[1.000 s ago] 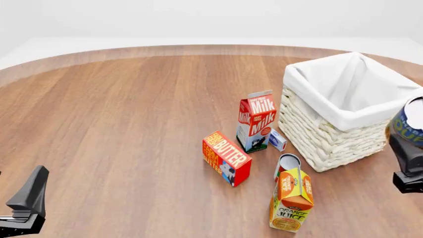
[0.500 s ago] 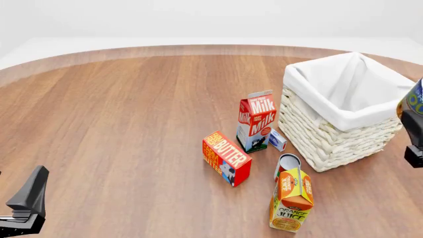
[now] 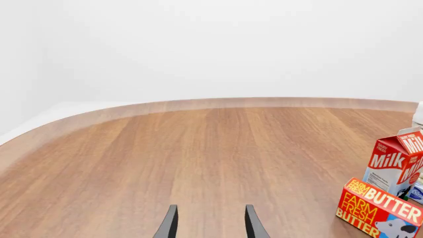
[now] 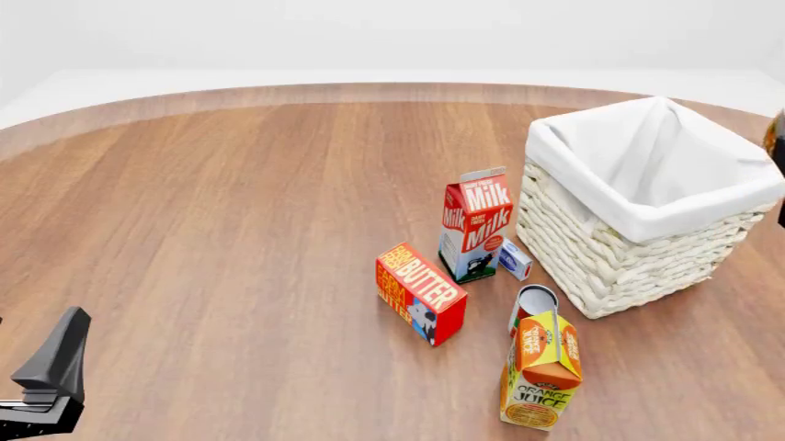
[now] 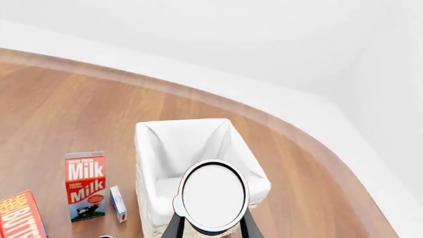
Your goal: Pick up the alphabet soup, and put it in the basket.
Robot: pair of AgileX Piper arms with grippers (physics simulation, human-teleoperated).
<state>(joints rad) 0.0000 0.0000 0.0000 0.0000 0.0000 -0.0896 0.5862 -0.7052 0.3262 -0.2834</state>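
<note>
The alphabet soup shows its round white top in the right wrist view, held between the two dark fingers of my right gripper, which is shut on it. The can hangs in the air to the near right of the basket, not yet over it. In the front view only a sliver of the alphabet soup shows at the right edge, beside the basket. My left gripper is open with nothing between its fingers. It rests low at the near left of the table.
Left of the basket stand a milk carton and a small blue-white box. A butter box lies nearer the front. A red-labelled can stands right behind an orange juice carton.
My right gripper has carried the can upward and to the right, so it has almost left the front view. The left arm and the groceries have not moved.
</note>
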